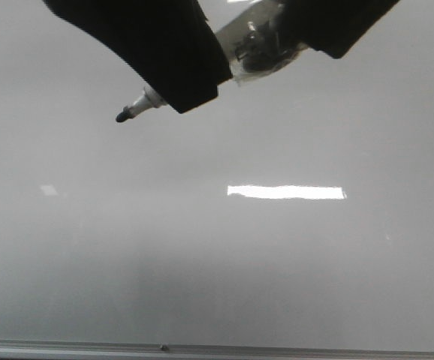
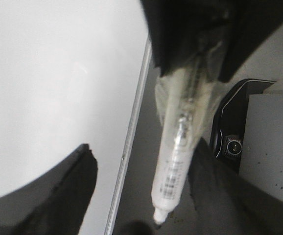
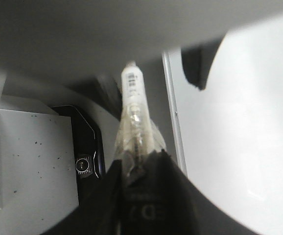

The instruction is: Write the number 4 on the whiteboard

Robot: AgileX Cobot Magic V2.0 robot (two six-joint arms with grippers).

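No stroke of the number 4 shows on the whiteboard (image 1: 217,262) below the marker (image 1: 138,105). I hold the left gripper (image 2: 190,63) pinched on that marker; the right gripper (image 3: 141,181) pinches it too, and I'd bring the tip down squarely, pressing lightly.

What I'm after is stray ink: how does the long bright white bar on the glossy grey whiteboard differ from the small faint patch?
The long bright bar is wide and stark white; the small faint patch is short and dim. The bar lies right of centre, the patch far left. Both are level light reflections on the whiteboard, not ink.
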